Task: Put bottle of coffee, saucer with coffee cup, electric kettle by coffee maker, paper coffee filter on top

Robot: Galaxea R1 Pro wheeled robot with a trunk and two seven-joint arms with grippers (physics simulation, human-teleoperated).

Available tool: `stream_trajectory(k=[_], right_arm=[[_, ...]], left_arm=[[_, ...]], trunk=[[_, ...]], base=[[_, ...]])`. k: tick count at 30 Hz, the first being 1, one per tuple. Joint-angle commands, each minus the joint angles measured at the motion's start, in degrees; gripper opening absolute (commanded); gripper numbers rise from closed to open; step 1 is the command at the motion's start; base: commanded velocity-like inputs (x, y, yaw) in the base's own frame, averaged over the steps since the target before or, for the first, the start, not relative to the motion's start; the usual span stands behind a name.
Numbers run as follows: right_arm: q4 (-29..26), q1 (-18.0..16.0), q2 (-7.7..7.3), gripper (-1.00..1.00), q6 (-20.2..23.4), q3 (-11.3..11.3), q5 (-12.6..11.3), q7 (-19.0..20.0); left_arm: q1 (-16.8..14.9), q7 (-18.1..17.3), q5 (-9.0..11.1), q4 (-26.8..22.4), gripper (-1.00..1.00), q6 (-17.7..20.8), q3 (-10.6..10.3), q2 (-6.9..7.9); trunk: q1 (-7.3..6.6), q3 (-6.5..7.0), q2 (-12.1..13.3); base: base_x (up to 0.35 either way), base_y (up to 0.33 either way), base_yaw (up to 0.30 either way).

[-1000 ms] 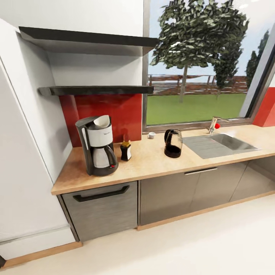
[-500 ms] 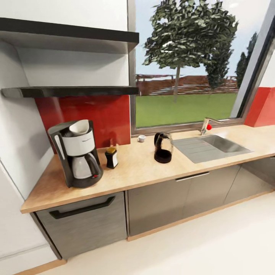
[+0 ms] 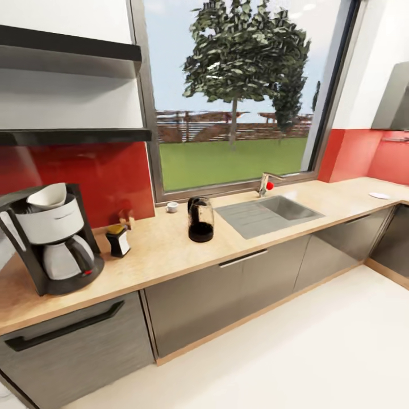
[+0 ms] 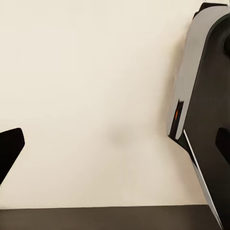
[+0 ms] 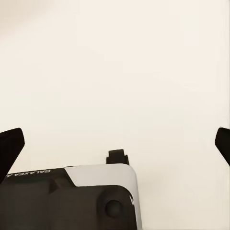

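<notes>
**Facing the counter, both grippers wide apart over bare floor**

From the head camera I look down on the wooden countertop (image 3: 170, 255). The coffee maker (image 3: 51, 238) stands at its left end against the red backsplash (image 3: 74, 182), with a white paper coffee filter (image 3: 48, 196) sitting in its top. Just beside it, toward the window (image 3: 227, 96), is the bottle of coffee (image 3: 118, 240), upright on the counter. Farther along stands the electric kettle (image 3: 200, 219), dark and upright, near the sink (image 3: 267, 213) and well apart from the coffee maker. A small white coffee cup (image 3: 172, 207) sits by the window sill behind the kettle. Far off on the right stretch of counter I see a flat white saucer (image 3: 379, 195). Two dark shelves (image 3: 68, 136) hang above the coffee maker.

In my left wrist camera the left gripper (image 4: 115, 143) has its fingers spread to the frame edges over pale floor (image 4: 96, 96), beside part of the robot's body (image 4: 201, 110). The right gripper (image 5: 115, 141) is likewise spread wide, holding nothing
</notes>
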Motion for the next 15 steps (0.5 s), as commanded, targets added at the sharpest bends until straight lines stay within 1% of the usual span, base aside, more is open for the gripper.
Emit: stream_trajectory(k=[1, 3, 6, 10, 13, 15], right_arm=[[-0.09, -0.03, -0.01, 1.0, 0.27, 0.27, -0.55, 0.08], [-0.09, -0.03, -0.01, 1.0, 0.27, 0.27, -0.54, 0.08], [-0.09, -0.03, -0.01, 1.0, 0.27, 0.27, -0.54, 0.08], [-0.09, -0.03, -0.01, 1.0, 0.27, 0.27, -0.56, 0.08], [-0.09, -0.03, -0.04, 1.0, 0.27, 0.27, -0.55, 0.11], [-0.09, -0.03, -0.04, 1.0, 0.27, 0.27, -0.58, 0.15]], left_arm=[[-0.01, 0.07, 0.5, -0.07, 1.0, -0.01, 0.06, 0.0], [-0.01, 0.07, 0.5, -0.14, 1.0, -0.01, 0.09, 0.0], [-0.01, 0.07, 0.56, -0.25, 1.0, -0.01, 0.14, 0.0], [-0.01, 0.09, 0.62, -0.47, 1.0, -0.04, 0.12, -0.04], [-0.21, 0.19, 0.85, -1.69, 1.0, -1.27, -0.02, -0.3], [-0.3, 0.22, 0.85, -3.46, 1.0, -1.89, -0.05, -0.36]], trunk=[[0.02, -0.11, -0.1], [0.02, -0.11, -0.1], [0.02, -0.11, -0.1], [0.02, -0.11, -0.1], [0.02, -0.11, -0.1], [0.02, -0.11, -0.1]], base=[[0.0, -0.315, -0.296], [0.064, -0.312, -0.298], [0.158, -0.283, -0.299], [0.222, -0.25, -0.3], [0.249, -0.229, -0.3], [0.253, -0.173, -0.3]])
